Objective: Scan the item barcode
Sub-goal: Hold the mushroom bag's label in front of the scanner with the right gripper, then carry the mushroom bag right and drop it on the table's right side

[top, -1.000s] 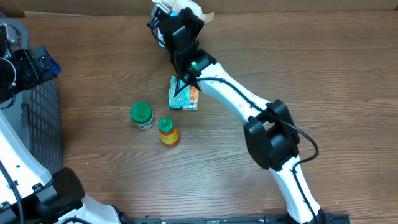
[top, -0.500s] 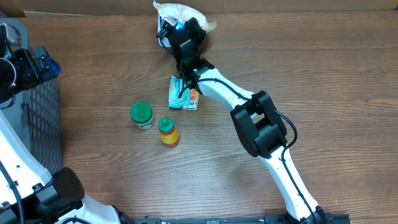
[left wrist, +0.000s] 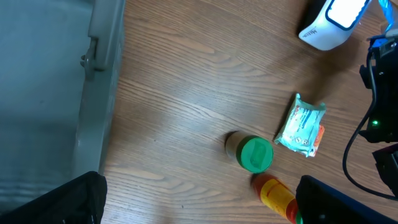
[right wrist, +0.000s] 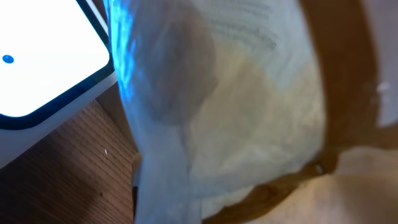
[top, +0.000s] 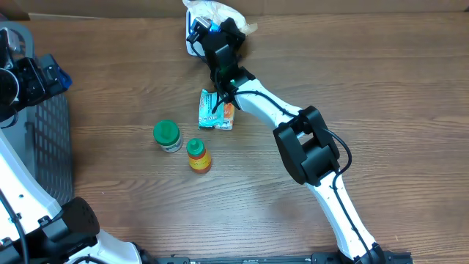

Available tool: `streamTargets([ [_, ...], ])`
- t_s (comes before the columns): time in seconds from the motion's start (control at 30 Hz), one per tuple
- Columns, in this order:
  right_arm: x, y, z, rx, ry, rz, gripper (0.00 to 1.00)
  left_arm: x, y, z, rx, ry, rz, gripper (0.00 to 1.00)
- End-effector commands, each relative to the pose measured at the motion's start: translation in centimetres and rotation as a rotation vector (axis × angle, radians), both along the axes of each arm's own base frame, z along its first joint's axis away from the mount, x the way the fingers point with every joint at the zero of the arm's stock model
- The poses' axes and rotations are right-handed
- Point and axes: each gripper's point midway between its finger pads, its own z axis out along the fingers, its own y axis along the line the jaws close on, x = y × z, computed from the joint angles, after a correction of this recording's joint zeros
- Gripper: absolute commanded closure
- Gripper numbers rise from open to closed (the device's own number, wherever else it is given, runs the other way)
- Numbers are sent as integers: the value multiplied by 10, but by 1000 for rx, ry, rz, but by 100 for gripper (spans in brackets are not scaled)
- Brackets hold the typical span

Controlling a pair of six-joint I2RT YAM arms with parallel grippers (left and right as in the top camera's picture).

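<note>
Count: two arms, one scanner (left wrist: 329, 25), one clear plastic bag (top: 223, 11), one green-and-orange packet (top: 216, 111), one green-lidded jar (top: 166, 135), one orange bottle (top: 198, 155) with a green cap, one grey crate (top: 44, 139). The scanner is at the far edge of the desk (top: 366, 73), right by the tan strip that runs along that edge, screen lit white with a blue glow. The right arm (top: 278, 110) reaches across to it. Right jaws are pressed together on the bag, which hangs just above and beside the scanner on its right, overlapping the desk edge. Bag look: translucent, crinkled, pale contents, faint print lines on the film, blue scanner light washing over the side facing the scanner. No barcode readable from the wrist view, too close and blurred. The packet lies flat nearer than the scanner, partly under the right arm. Jar and bottle are further toward the near side and left of the packet, just beside each other, apart from the packet. The crate is far left of the scanner at the desk's left edge, with the left arm (top: 15, 183) over it. Left jaws are spread wide, holding nothing. Open wood lies right of the scanner and between scanner and crate.
</note>
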Motion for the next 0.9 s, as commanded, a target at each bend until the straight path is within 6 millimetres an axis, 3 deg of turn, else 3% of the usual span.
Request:
streamTargets([
  [0.0,-1,-2,27,28,-46,-25,96,1,1,-4,3,12,-18,1],
  [0.07,-3,-4,51,69,-79,-27,96,1,1,-4,3,12,-18,0],
  [0.17,-11,-11,104,175,-129,-40,96,1,1,-4,3,12,-18,0],
  [0.33,-43,-35,177,352,-98,-63,96,1,1,-4,3,12,-18,1],
  [0.5,-100,-48,216,664,119,20,96,1,1,-4,3,12,-18,0],
  [0.57,-123,-64,228,835,214,17,96,1,1,-4,3,12,-18,1],
  [0.67,-153,-99,231,1062,373,-44,96,1,1,-4,3,12,-18,0],
  [0.73,-171,-126,222,1183,490,-118,96,1,1,-4,3,12,-18,0],
  [0.83,-191,-166,194,1286,686,-223,96,1,1,-4,3,12,-18,1],
  [0.87,-197,-188,176,1337,774,-296,96,1,1,-4,3,12,-18,0],
])
